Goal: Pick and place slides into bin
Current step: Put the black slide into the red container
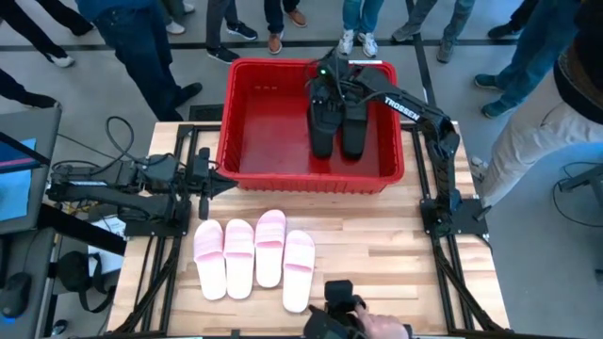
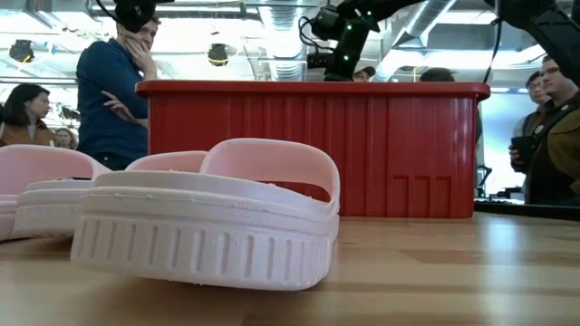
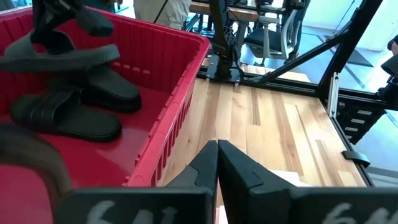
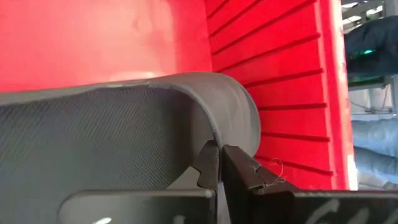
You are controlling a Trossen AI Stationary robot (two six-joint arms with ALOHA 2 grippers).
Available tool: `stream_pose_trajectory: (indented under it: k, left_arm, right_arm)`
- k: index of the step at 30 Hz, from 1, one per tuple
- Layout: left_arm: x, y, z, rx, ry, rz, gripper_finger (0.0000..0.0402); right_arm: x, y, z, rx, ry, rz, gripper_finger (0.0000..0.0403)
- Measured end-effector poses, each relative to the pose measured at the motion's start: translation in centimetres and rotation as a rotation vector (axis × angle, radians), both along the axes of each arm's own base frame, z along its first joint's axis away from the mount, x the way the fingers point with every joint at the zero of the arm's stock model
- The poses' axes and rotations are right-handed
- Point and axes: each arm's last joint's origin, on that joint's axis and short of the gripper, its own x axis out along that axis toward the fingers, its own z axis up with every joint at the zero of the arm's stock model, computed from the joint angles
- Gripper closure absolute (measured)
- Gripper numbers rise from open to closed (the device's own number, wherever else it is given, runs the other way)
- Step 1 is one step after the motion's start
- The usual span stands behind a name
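The red bin [image 1: 247,113] stands at the table's far edge. Two black slides [image 3: 68,115] [image 3: 109,90] lie side by side on its floor, soles down. A third black slide [image 3: 68,55] hangs over them, with my right gripper [image 1: 325,80] shut on it. That gripper shows above the bin's rim in the low view [image 2: 340,50]. Several pale pink slides [image 1: 254,256] lie in a row on the table in front of the bin, soles down. My left gripper [image 1: 229,182] waits shut, empty, by the bin's near left corner. My right gripper pinches a curved edge of the black slide [image 4: 233,134] between its two fingers; whether that is strap or sole rim, I cannot tell. The fingers slant down from above. The slide hangs about level, clear of the two slides on the bin's floor.
Bare table [image 1: 396,245] lies right of the pink row, up to the right arm's base [image 1: 452,212]. A dark device and a person's hand [image 1: 341,315] sit at the near edge. People stand around the far side [image 1: 273,19]. A monitor [image 1: 19,179] is left of the table.
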Motion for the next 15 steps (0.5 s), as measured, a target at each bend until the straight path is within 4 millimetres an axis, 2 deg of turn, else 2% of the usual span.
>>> stream_pose_trajectory:
  k: [15]
  left_arm:
    - [-0.01,0.06,0.00,0.013,0.001,0.017,0.0401]
  right_arm:
    - [-0.49,-0.70,-0.02,0.035,-0.023,0.017,0.0403]
